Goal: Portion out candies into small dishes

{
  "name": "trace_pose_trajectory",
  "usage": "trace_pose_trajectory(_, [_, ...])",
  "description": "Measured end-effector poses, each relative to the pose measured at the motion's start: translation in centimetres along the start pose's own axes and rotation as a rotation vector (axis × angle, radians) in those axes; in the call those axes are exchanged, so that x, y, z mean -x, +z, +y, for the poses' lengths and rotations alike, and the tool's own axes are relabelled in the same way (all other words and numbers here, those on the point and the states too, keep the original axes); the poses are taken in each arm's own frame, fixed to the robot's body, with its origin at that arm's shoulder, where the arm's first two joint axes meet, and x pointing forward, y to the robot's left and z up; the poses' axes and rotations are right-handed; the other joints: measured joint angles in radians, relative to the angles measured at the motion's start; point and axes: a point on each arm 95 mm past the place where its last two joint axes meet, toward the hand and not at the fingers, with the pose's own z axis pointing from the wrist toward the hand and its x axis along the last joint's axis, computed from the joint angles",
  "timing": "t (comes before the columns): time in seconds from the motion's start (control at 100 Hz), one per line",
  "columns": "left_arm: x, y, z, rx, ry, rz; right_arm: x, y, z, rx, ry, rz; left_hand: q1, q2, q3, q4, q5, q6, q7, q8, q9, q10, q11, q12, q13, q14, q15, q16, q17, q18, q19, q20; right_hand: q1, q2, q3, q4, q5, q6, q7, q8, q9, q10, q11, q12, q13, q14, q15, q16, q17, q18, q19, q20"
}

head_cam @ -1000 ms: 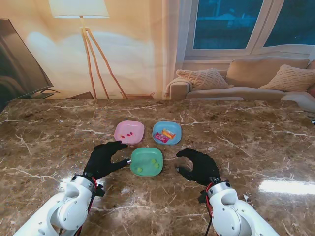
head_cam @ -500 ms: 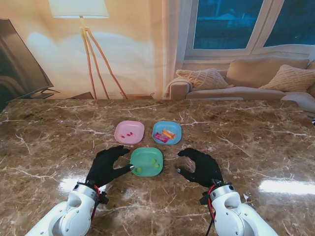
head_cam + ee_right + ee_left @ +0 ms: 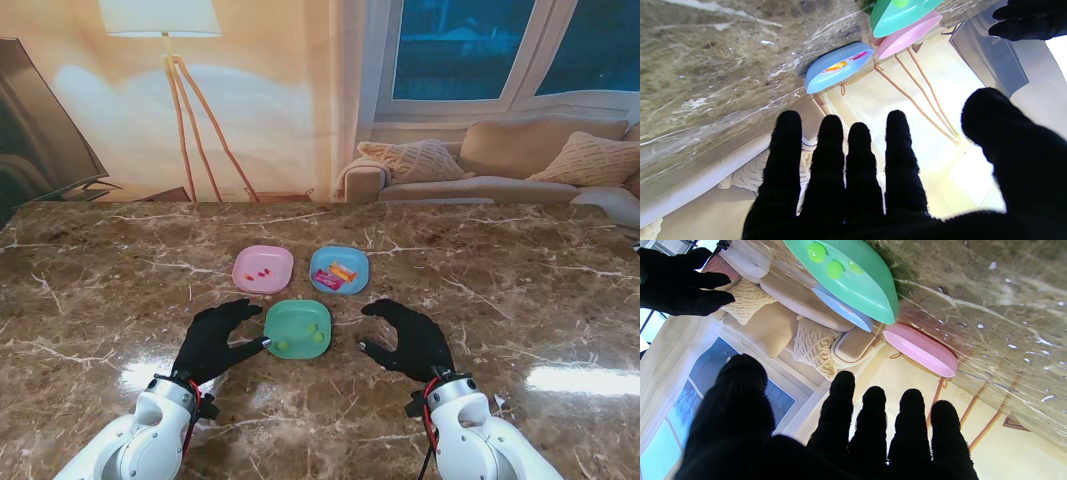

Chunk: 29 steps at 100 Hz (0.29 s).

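Three small dishes sit clustered just below the centre of the stand view on the brown marble table (image 3: 520, 270). The pink dish (image 3: 263, 268) lies at upper left of the cluster with a few small red candies (image 3: 262, 273) in it; the blue dish (image 3: 339, 269) is just beside it at upper right and holds an orange wrapped candy (image 3: 343, 270) and a pink-red one (image 3: 327, 281). The green dish (image 3: 298, 329) sits lower in the frame, between the two hands, with three yellow-green candies (image 3: 311, 328) inside — the left wrist view shows them as round balls (image 3: 816, 252).

The left hand (image 3: 215, 338), in a black glove, hovers at lower left of centre, fingers spread and curved, holding nothing; its thumb tip reaches up to the green dish's left rim, though whether it touches cannot be told. The right hand (image 3: 406, 338) hangs at lower right of centre, likewise spread and empty — a clear gap of bare marble separates it from the green dish. Both wrist views show four straight fingers (image 3: 897, 156) and a thumb apart, with nothing between them.

At the top of the frame stand a floor lamp (image 3: 165, 40) and a beige sofa (image 3: 500, 165) with knitted cushions.
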Motion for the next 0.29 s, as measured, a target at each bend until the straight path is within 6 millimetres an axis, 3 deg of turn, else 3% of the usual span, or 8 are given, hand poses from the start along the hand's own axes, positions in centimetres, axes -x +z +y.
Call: trace_pose_trajectory(0.29, [-0.02, -0.06, -0.08, -0.005, 0.009, 0.003, -0.17, -0.12, 0.01, 0.011, 0.001, 0.007, 0.0, 0.0, 0.0, 0.01, 0.0, 0.0, 0.0, 0.0, 0.0, 0.0, 0.0, 0.0, 0.0, 0.0, 0.0, 0.0, 0.0, 0.0, 0.0, 0.0, 0.0, 0.0, 0.0, 0.0, 0.0, 0.0, 0.0, 0.0, 0.0, 0.0, 0.0, -0.001, 0.0, 0.0, 0.0, 0.0, 0.0, 0.0, 0.0, 0.0])
